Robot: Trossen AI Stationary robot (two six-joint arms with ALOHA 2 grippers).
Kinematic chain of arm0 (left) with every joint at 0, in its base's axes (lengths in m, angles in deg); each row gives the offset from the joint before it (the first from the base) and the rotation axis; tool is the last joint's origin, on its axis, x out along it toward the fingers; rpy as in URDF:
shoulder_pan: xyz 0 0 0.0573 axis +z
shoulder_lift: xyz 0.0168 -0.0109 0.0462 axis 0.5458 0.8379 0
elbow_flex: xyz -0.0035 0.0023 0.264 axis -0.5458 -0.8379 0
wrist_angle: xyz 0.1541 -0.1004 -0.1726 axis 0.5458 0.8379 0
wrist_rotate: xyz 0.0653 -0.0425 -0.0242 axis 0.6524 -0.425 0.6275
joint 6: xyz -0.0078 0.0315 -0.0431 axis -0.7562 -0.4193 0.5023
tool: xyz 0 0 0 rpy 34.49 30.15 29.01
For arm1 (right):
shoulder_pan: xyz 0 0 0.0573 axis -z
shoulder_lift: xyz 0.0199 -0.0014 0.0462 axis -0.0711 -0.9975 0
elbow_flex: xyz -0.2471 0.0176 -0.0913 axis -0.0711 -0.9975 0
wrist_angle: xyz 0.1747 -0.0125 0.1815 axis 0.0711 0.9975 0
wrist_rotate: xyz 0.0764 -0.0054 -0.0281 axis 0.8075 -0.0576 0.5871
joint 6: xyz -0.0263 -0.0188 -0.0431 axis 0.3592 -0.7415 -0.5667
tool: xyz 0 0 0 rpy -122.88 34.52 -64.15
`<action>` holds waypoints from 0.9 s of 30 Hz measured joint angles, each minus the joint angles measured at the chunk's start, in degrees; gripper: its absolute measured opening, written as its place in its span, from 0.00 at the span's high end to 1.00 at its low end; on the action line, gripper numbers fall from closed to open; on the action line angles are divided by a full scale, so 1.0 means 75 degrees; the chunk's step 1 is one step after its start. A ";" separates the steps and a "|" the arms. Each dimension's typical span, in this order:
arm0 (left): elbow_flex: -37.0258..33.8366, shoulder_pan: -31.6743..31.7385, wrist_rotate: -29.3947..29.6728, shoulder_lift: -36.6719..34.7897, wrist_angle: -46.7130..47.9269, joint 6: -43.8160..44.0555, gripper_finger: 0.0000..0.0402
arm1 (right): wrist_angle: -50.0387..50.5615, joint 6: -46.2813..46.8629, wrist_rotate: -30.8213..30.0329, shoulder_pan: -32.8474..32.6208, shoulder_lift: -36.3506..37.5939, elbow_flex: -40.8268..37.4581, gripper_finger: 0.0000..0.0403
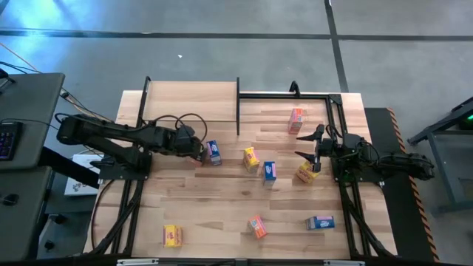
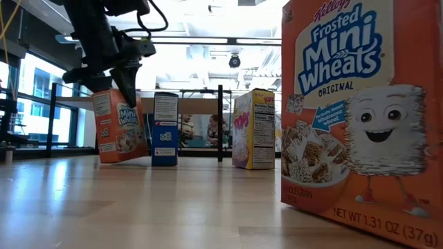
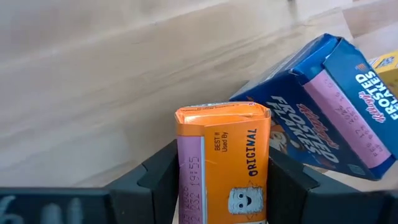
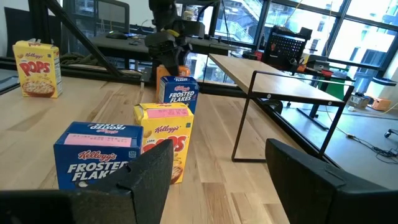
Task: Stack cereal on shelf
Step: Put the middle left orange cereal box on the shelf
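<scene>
Left claw reaches in low over the table, clamped on an orange cereal box

The shelf top lay bare, open from above. A blue box stood close beside the orange box in the left gripper, crowding that side. The right gripper stood well apart.

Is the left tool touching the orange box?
Touching. In the left wrist view, the left tool has both dark fingers pressed against the sides of the orange box, with no gap.
</scene>
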 joint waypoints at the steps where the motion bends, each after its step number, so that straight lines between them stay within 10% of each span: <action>1: 0.0000 0.0022 -0.0009 -0.0003 -0.0003 -0.0060 0.57 | 0.0000 -0.0001 0.0000 0.0001 0.0001 -0.0001 0.38; 27: 0.0000 0.0428 -0.0416 -0.1559 0.0000 -0.2732 0.70 | 0.0000 0.0000 0.0000 0.0001 0.0001 -0.0001 0.38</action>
